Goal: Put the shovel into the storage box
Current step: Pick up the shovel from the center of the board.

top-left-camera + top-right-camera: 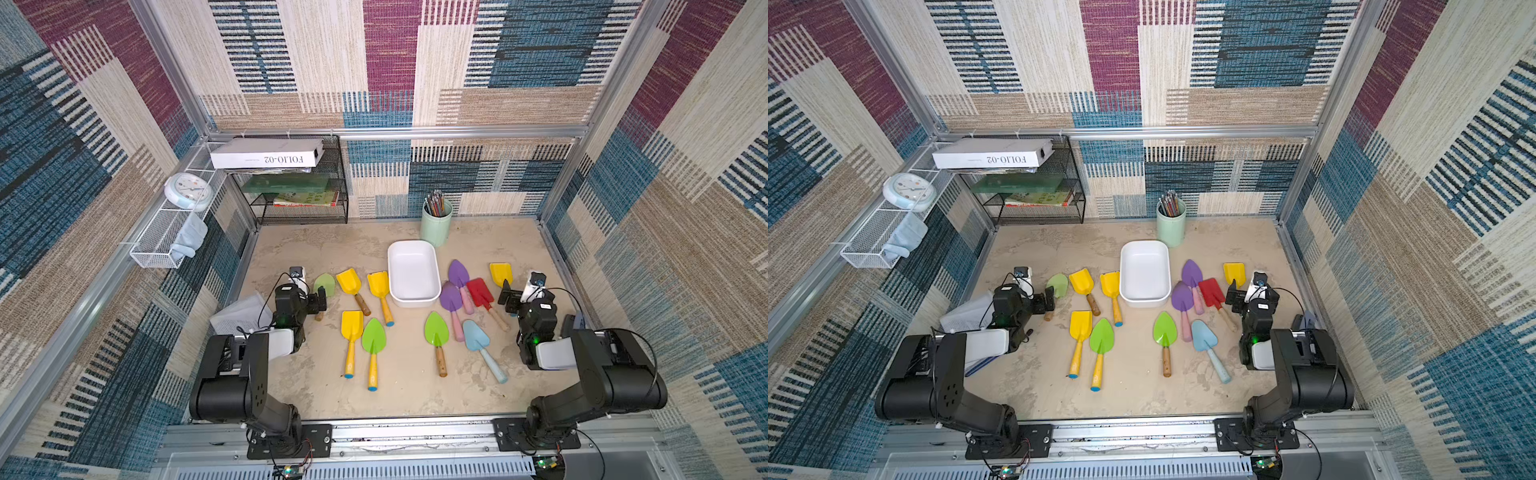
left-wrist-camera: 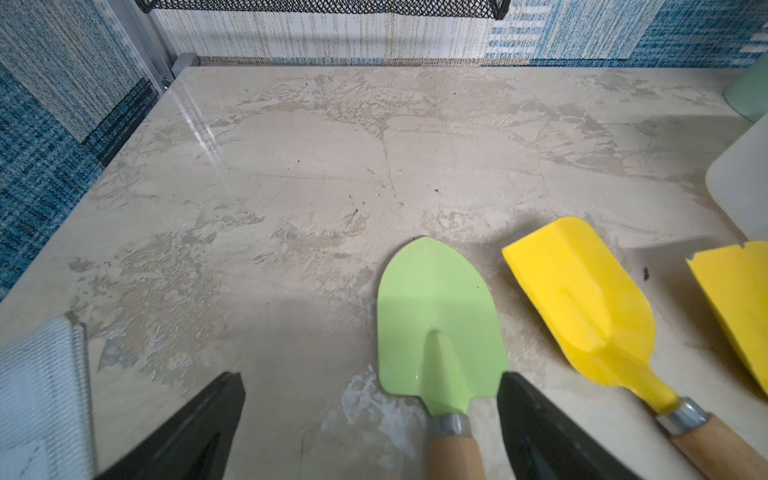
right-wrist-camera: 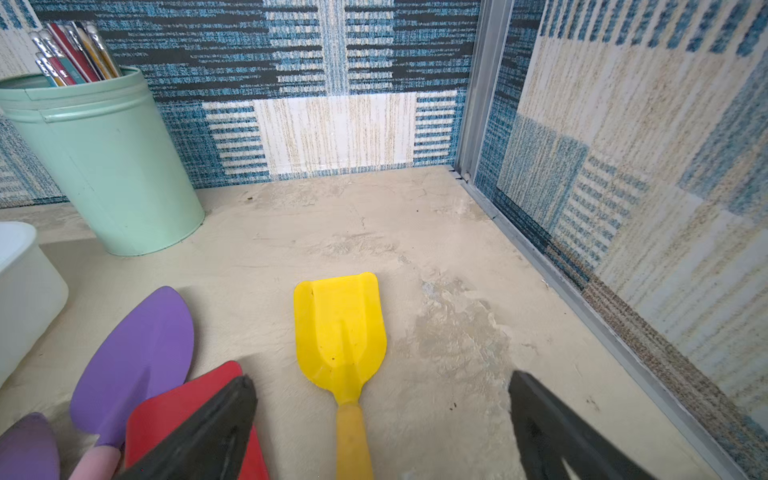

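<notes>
My jaws are spread wide on both sides and pinch nothing. My left gripper hangs low over the table. The pale green shovel lies close by one finger, its wooden handle running back between the jaws, and I cannot tell whether that finger touches the blade. A yellow scoop shovel lies just beside it. My right gripper hangs over the small yellow shovel, whose handle runs back between my fingers. A red shovel and a purple shovel lie beside it. The storage box sits empty toward the back of the table, between my two arms, with shovels lying on both sides of it. The mint pencil cup stands just behind it.
</notes>
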